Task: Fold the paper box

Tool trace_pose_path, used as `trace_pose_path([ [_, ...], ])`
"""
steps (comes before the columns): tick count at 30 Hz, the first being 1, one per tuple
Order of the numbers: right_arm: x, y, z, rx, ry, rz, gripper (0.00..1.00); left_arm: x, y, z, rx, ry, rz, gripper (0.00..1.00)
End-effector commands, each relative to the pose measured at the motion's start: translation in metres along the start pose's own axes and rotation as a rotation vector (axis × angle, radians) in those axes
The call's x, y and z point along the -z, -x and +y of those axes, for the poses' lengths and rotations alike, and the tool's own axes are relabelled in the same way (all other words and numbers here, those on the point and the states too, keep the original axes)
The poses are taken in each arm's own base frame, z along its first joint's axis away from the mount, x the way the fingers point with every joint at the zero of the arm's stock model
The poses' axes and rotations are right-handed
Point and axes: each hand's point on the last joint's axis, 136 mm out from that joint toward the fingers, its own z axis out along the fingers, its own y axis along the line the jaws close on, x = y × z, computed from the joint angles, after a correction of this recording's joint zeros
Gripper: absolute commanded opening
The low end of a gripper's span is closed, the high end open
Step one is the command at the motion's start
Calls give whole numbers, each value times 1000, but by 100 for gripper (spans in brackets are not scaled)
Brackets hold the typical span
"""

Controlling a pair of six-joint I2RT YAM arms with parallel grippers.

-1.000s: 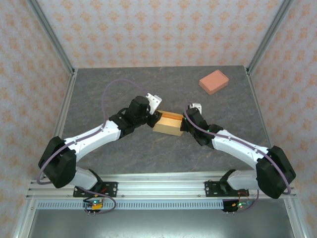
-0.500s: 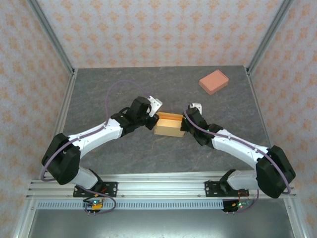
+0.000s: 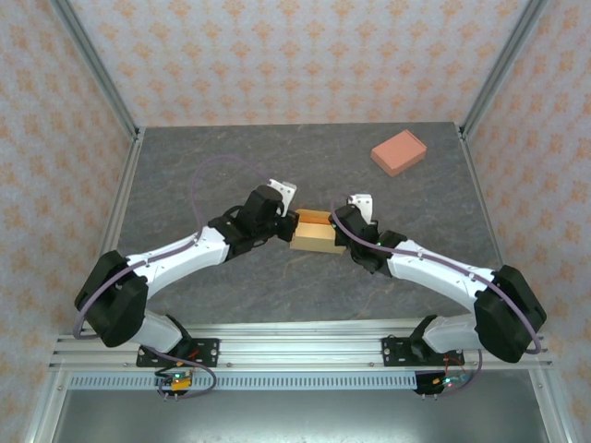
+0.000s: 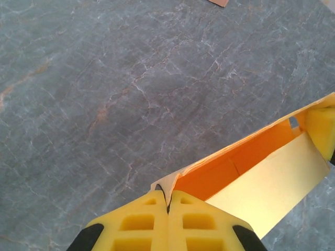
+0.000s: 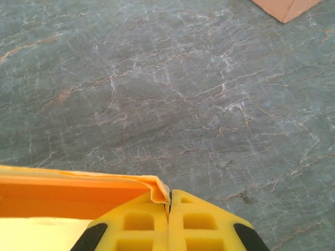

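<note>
The paper box is a small open orange tray with a pale yellow floor, held up above mid-table between the two arms. My left gripper is shut on its left end; in the left wrist view the yellow fingers pinch the box's corner flap, and the orange wall runs away to the right. My right gripper is shut on the right end; in the right wrist view its pads clamp the folded corner of the orange wall.
A pink-brown closed box lies at the back right of the grey stone-pattern table; its corner shows as a tan wedge in the right wrist view. Metal frame posts flank the table at both sides.
The left gripper closed onto the box's left corner. Both grippers stayed nearly in place, and the box still looks about as wide between them.
</note>
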Motion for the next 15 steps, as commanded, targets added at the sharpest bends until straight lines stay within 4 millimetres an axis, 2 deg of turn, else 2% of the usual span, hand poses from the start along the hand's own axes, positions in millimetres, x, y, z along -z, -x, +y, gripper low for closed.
trace_pose_path([
  [1,5,10,0,-17,-23,-27,0,16,30,-17,131,-64,-142,0],
  [12,4,9,-2,-25,-39,-27,0,16,22,-20,339,-57,-186,0],
  [15,3,9,-1,-24,-39,-24,0,14,18,-24,338,-31,-193,0],
])
